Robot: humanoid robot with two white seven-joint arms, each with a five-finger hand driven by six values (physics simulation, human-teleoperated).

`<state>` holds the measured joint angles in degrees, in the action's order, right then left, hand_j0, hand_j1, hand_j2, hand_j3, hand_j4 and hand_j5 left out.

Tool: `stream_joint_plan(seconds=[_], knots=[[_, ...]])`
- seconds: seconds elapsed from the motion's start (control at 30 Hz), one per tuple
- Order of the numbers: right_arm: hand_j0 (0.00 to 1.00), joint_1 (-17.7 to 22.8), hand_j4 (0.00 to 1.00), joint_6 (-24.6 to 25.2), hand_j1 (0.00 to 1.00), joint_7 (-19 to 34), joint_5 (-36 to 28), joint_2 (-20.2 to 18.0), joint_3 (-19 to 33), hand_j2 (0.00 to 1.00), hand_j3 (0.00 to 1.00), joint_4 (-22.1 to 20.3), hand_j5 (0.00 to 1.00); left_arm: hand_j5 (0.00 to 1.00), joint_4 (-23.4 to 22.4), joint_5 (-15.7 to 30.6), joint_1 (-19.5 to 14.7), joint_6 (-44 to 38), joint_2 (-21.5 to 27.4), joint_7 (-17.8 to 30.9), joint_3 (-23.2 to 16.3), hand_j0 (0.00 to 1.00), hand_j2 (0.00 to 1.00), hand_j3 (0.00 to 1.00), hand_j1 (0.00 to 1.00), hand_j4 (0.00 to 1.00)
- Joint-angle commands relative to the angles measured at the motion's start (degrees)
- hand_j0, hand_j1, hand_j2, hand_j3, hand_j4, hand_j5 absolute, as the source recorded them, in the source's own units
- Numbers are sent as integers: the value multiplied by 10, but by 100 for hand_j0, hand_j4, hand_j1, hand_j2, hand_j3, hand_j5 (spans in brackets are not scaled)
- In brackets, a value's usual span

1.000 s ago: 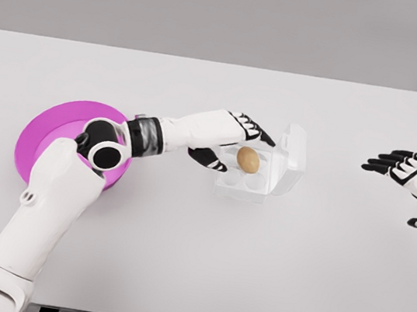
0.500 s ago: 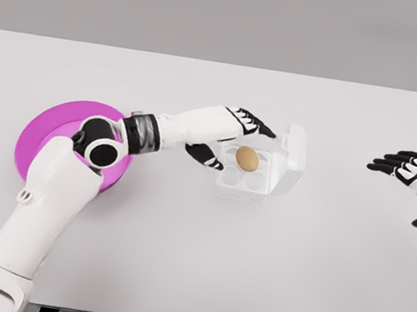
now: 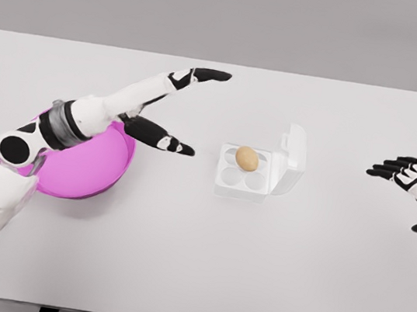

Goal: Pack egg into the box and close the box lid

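Observation:
A brown egg [image 3: 247,158] sits in a back cup of the small white egg box [image 3: 242,181] near the table's middle. The box lid [image 3: 294,158] stands raised on the right side. My left hand [image 3: 184,109] hovers well to the left of the box, fingers spread wide and holding nothing. My right hand [image 3: 407,193] stays at the far right edge, open, well apart from the box.
A magenta bowl [image 3: 86,161] lies at the left, partly under my left forearm [image 3: 97,112]. The white table [image 3: 192,263] stretches wide in front of the box.
My left hand has pulled back from the box, moving left and up, leaving the egg in its cup. The right hand has barely shifted.

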<state>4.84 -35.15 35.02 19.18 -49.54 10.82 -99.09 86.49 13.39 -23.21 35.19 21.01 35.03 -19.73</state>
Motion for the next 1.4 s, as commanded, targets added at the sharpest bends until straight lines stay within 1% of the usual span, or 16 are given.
stream_joint_plan(seconds=[0.0,0.07,0.13,0.27,0.33,0.37,0.4,0.47,0.5,0.57,0.83,0.93,1.0,1.07,1.2,1.37], knots=[[100,0,100,2,100,0,12,-4,0,100,100,25,100,100,68,203,2,-2,89,0,3,100,100,100,100,100],[100,-3,100,2,100,0,30,1,1,100,100,55,100,100,93,276,26,-2,135,0,7,100,100,100,100,100],[100,-4,100,2,100,0,43,3,-2,100,100,57,100,100,98,309,52,-2,153,0,32,100,100,100,100,100],[100,-13,100,2,100,0,65,2,-21,100,100,56,100,100,116,308,113,-2,162,0,96,100,100,100,100,100],[100,-50,100,2,100,0,94,3,-68,100,100,58,100,100,111,306,125,-2,200,0,97,100,100,100,100,100],[100,-57,100,2,100,0,95,3,-83,100,100,58,100,100,109,306,128,-2,205,0,97,100,100,100,100,100],[100,-77,100,2,100,0,96,4,-121,100,100,56,100,100,105,305,140,-2,218,0,99,100,100,100,100,100],[100,-87,100,2,100,0,98,20,-146,100,100,57,100,100,102,302,152,-2,225,0,99,100,100,100,100,100],[100,-91,100,2,100,0,115,30,-149,100,100,58,100,100,91,301,157,-2,229,0,100,100,100,100,100,100],[100,-97,100,2,100,0,137,47,-149,100,100,59,100,100,87,301,161,-2,239,0,100,100,100,100,100,100],[100,-105,100,2,100,0,136,46,-152,100,100,51,100,100,79,300,161,-2,243,0,99,100,100,100,100,100],[100,-108,100,2,100,0,136,52,-162,100,100,43,100,100,79,296,161,-2,243,0,100,100,100,100,100,100],[100,-124,100,2,100,0,136,59,-175,100,100,43,100,100,79,296,160,-2,243,0,100,100,100,100,100,100],[100,-127,100,2,100,0,136,70,-178,100,100,41,100,100,79,296,161,-2,243,0,100,100,100,100,100,100],[100,-127,100,2,100,0,135,72,-183,100,100,22,100,100,79,296,161,-2,242,0,100,100,100,100,100,100],[100,-127,100,2,100,0,134,78,-184,100,100,17,100,100,79,296,160,-2,242,0,100,100,100,100,100,100]])
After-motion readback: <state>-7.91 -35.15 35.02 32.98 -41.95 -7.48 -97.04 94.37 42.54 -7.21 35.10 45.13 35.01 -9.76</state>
